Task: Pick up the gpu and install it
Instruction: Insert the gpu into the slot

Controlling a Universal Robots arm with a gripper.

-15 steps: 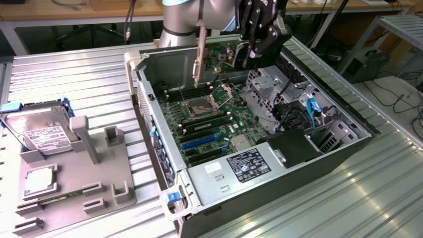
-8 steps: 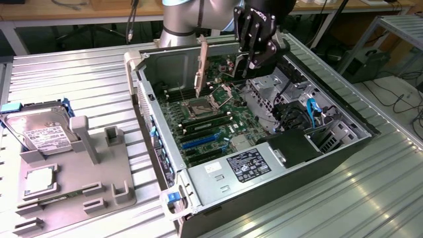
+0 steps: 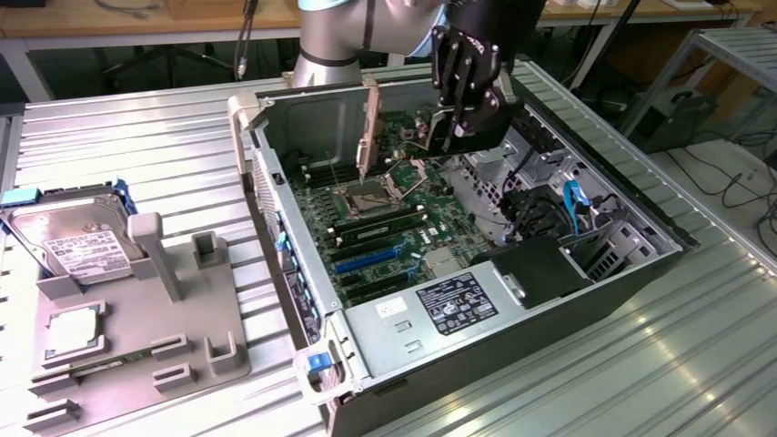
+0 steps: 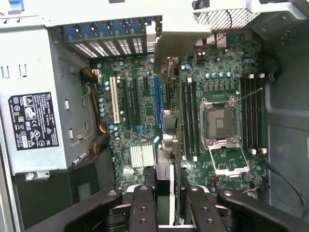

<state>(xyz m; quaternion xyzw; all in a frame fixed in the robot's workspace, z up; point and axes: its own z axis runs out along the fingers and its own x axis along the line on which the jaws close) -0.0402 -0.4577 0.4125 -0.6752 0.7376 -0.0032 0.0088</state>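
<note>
- Gripper (image 4: 166,187) jaws narrowly parted, clamping the gpu (image 4: 174,48) edge-on above the motherboard (image 4: 130,140).
- If skewed, it could miss the blue slot (image 4: 157,104) and gouge the CPU socket (image 4: 219,123).

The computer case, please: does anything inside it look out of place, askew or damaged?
Nothing looks spilled or damaged. The processor socket on the motherboard looks empty, its cover plate hinged open. The gpu hangs edge-on in the tool above the board, apparently not seated in a slot.
</note>
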